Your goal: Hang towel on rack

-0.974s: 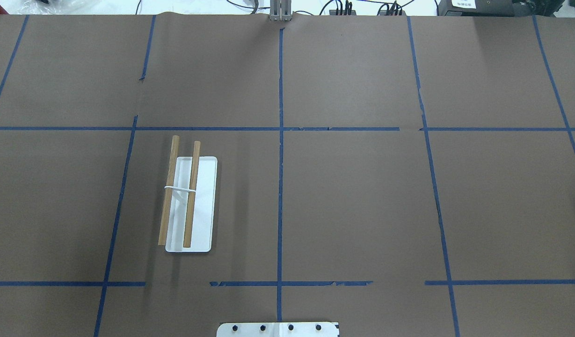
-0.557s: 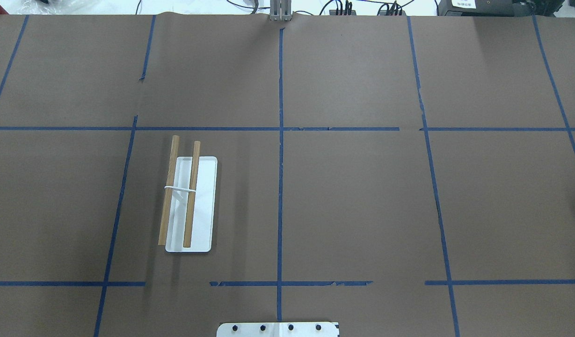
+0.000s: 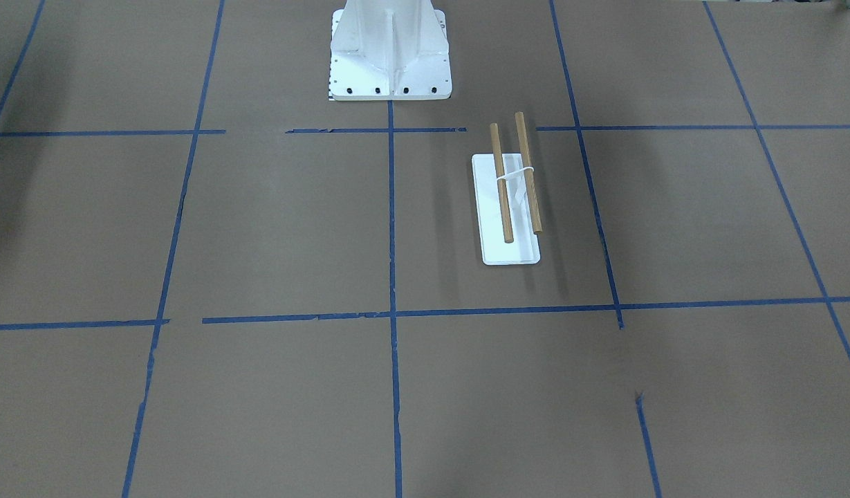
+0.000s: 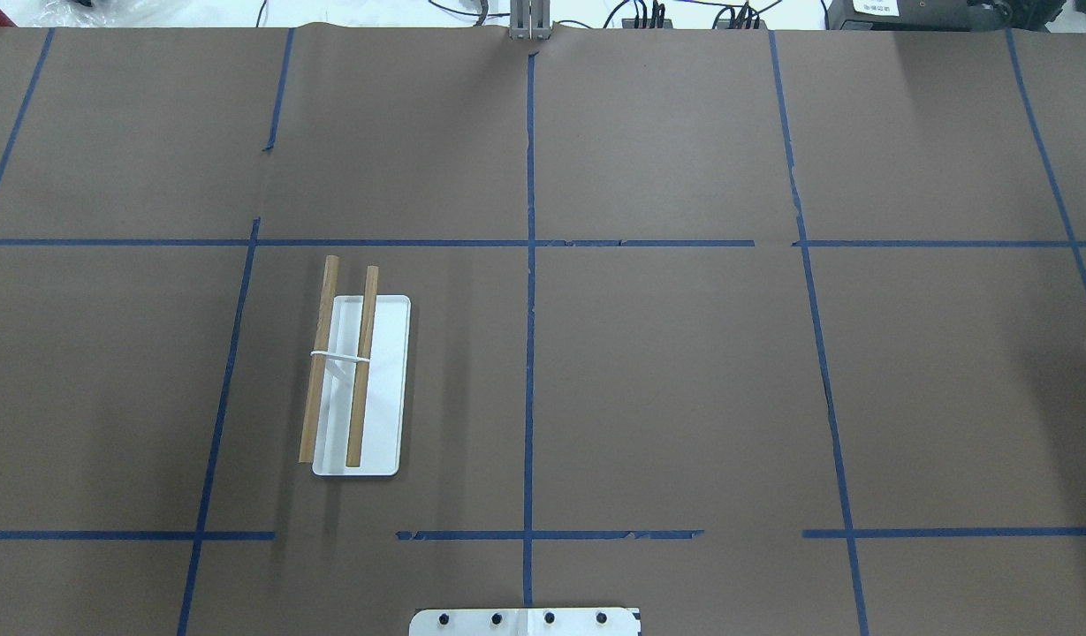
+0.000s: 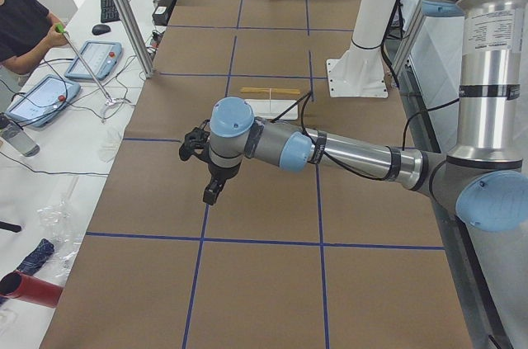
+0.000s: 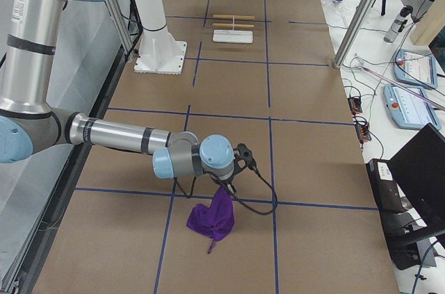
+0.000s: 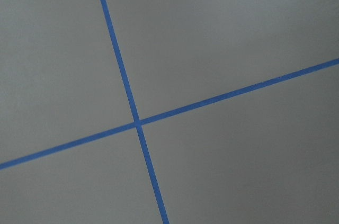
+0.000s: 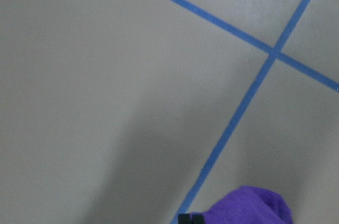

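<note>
- The left gripper (image 5: 212, 193) hangs point-down above the table (image 4: 684, 371) toward its left end, about midway between the robot's edge and the operators' edge. Whether its fingers are apart or together cannot be told. Its wrist camera sees only brown paper and two crossing blue tape lines (image 7: 136, 123).
- The rack (image 4: 385, 397) stands on the left half of the table, well apart from both grippers and somewhat nearer the robot's edge. Its two wooden rods (image 4: 316, 362) run from the robot's edge toward the operators' edge and are bare. A white bracket (image 4: 339, 356) joins them over the flat white base.
- The white pedestal (image 3: 389, 48) is bolted at the middle of the robot's edge.
- The right gripper (image 6: 227, 187) is low over the table near its right end.
- The purple towel (image 6: 214, 219) rises in a peak right up to that gripper (its lower folds rest on the paper). Those fingers are shut on the towel.
</note>
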